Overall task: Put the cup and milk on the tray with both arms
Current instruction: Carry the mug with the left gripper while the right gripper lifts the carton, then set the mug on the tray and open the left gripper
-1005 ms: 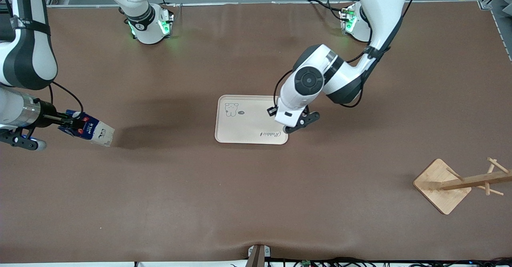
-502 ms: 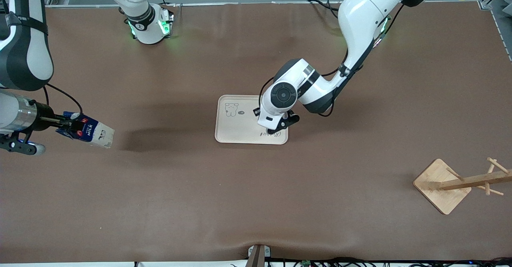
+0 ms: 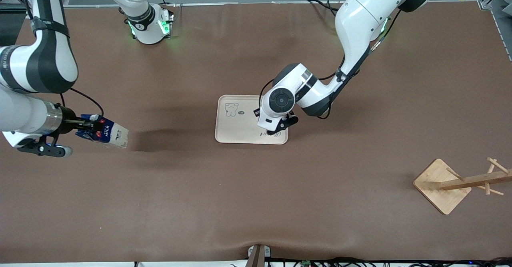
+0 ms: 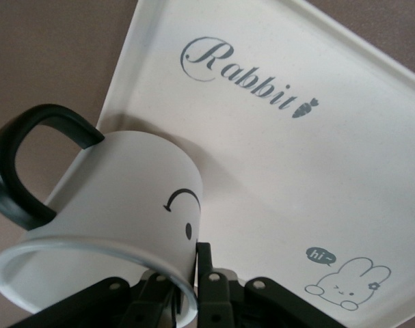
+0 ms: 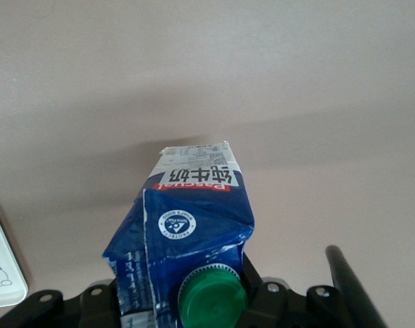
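My left gripper [image 3: 279, 126] is pinching the rim of the cup [image 4: 118, 225], one finger inside the mouth and one outside, and it hangs over the tray [image 3: 236, 133] at the edge toward the left arm's end of the table. In the left wrist view the cup sits tilted just above the tray surface near the "Rabbit" lettering [image 4: 245, 74], its black handle [image 4: 19, 160] sticking out past the tray's edge over the brown table [image 3: 256, 203]. I cannot tell whether the cup's base touches the tray.

My right gripper [image 3: 82, 127] is clamped on the top of the milk [image 3: 106, 131], gripping beside the green cap [image 5: 212, 298]. The carton is held up in the air, tipped, over bare table toward the right arm's end, well apart from the tray.

A wooden stand [image 3: 456, 183] sits toward the left arm's end, nearer the camera than the tray.
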Controlling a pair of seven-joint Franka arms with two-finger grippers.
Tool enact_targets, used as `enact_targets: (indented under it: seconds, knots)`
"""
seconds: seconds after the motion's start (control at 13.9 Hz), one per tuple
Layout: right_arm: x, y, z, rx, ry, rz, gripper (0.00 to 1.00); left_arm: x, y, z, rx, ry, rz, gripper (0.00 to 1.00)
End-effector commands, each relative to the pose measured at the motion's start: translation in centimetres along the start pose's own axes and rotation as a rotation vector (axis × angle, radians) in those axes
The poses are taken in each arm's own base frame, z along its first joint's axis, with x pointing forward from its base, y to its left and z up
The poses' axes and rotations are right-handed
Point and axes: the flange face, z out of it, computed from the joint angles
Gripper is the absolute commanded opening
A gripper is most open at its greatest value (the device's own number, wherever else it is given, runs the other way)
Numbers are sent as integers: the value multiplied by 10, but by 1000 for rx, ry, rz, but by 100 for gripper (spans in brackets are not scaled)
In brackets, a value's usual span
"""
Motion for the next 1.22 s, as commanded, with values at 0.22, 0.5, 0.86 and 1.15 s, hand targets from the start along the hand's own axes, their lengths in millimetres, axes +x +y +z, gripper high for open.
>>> enact_targets:
  seconds: [0.22, 0.5, 0.86, 1.15]
  knots:
    - [-16, -73, 0, 48, -34, 53, 11, -3, 6, 4, 4, -15, -2, 45]
    - [-50, -167, 14, 25, -62, 74, 11, 8, 8, -30, -37, 13, 13, 100]
    - [-96, -277, 44, 89, -123, 70, 18, 48, -34, -153, -26, 40, 31, 100]
    - [-118, -337, 69, 133, -85, 37, 22, 103, -105, -247, -73, 161, 49, 100]
